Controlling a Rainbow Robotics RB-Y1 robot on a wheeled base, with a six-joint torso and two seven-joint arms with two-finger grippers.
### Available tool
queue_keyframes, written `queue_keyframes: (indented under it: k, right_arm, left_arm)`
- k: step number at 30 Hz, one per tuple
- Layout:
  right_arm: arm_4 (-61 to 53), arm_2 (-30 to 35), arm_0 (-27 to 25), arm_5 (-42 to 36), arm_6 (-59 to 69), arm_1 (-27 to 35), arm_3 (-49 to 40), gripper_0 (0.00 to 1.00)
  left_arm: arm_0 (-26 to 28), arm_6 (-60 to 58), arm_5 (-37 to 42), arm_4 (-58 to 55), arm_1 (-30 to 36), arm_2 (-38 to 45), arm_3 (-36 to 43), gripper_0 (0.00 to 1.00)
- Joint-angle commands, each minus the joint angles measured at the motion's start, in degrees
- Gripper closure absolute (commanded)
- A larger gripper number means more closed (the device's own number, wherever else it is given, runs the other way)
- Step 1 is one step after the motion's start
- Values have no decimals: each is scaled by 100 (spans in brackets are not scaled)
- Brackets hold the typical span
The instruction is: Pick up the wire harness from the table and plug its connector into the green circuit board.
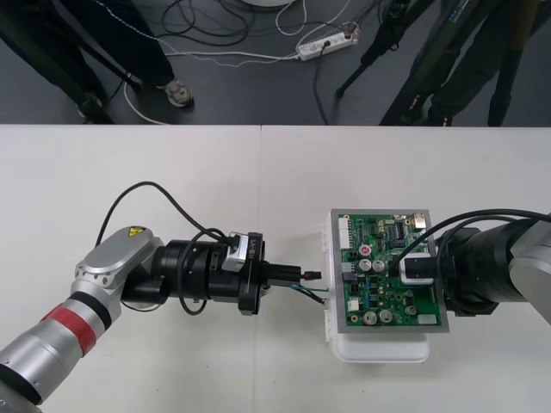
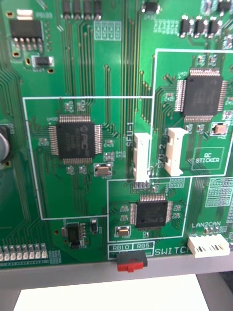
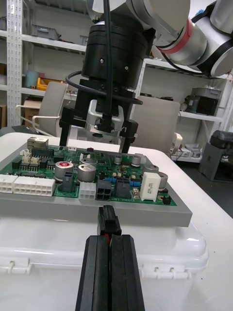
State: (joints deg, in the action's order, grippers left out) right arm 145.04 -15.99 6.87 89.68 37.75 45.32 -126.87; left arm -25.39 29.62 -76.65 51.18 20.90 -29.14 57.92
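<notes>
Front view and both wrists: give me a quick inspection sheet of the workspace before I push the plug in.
Surface: plain light table.
Job's things: green circuit board on white base; harness plug just short of the board's edge, not inserted; wires trail from it.
Clutter: nothing seen.
Grippers: left gripper shut on the plug, beside the board; right gripper open, just beyond the board's right edge.
Cables: black arm cable loops over the left arm.
Surroundings: dark floor beyond the far edge, with cords and a power strip.

Worktop point(image 1: 155, 172): plain, light.
On it: white base point(image 1: 383, 348), right of middle, bearing a green board point(image 1: 379, 288).
</notes>
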Motion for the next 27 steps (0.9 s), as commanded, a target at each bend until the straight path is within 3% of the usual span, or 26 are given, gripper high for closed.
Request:
queue_keyframes:
  k: [1, 27]
  right_arm:
    - [42, -89, 140, 32, -295, -59, -75, 0]
    - [51, -89, 140, 32, -488, -59, -66, 0]
  left_arm:
    - [-273, 193, 291, -47, -192, -215, 44, 100]
    - [-361, 184, 485, -64, -288, -365, 44, 100]
